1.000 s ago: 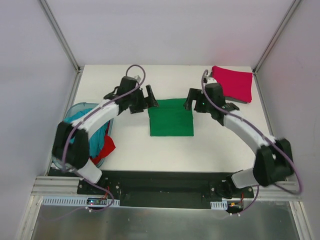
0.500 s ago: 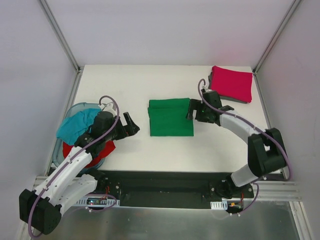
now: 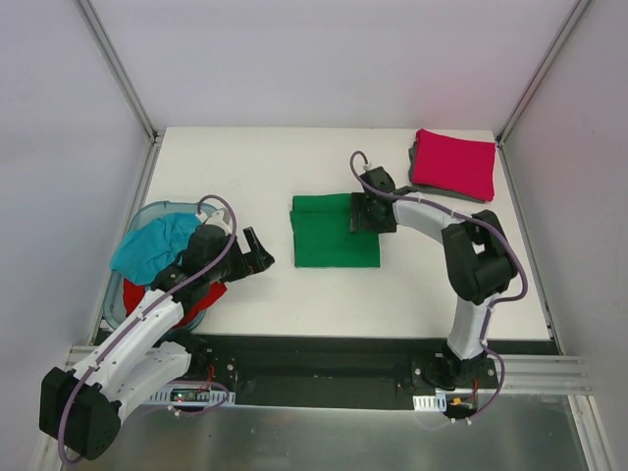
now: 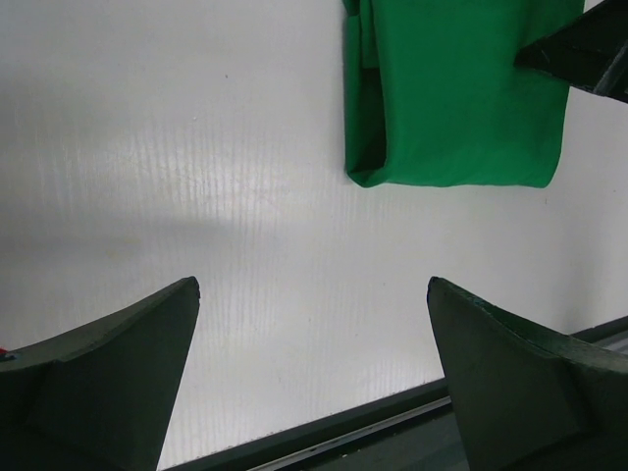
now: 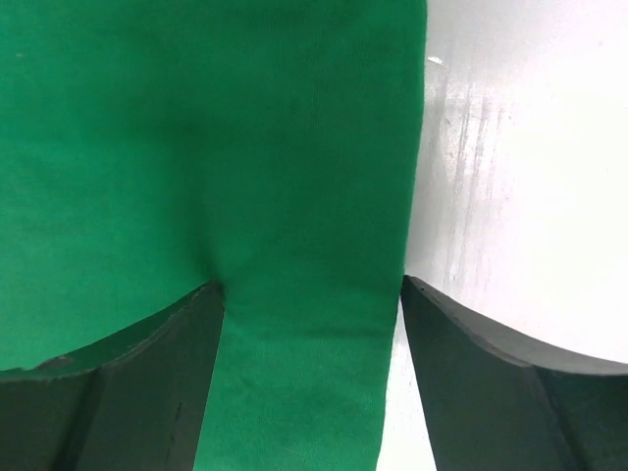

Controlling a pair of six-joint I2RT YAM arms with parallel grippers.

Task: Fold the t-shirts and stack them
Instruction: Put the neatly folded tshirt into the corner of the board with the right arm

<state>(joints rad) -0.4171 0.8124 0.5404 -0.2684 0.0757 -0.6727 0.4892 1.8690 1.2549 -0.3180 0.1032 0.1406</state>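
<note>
The right wrist view alone shows right jaws apart on the green t-shirt (image 5: pixel 196 147); left jaws wide.

We see a plain bright green t-shirt (image 3: pixel 336 232) on the white tabletop (image 3: pixel 245 162), and a plain crimson-pink t-shirt (image 3: pixel 453 164) over a dark grey t-shirt (image 3: pixel 461 197). A teal t-shirt (image 3: pixel 152 247) and a red t-shirt (image 3: pixel 204 294) sit at the translucent pale-blue tub (image 3: pixel 147 208). The arms (image 3: pixel 147 319) are white with black joints and purple cables (image 3: pixel 221 208)
</note>
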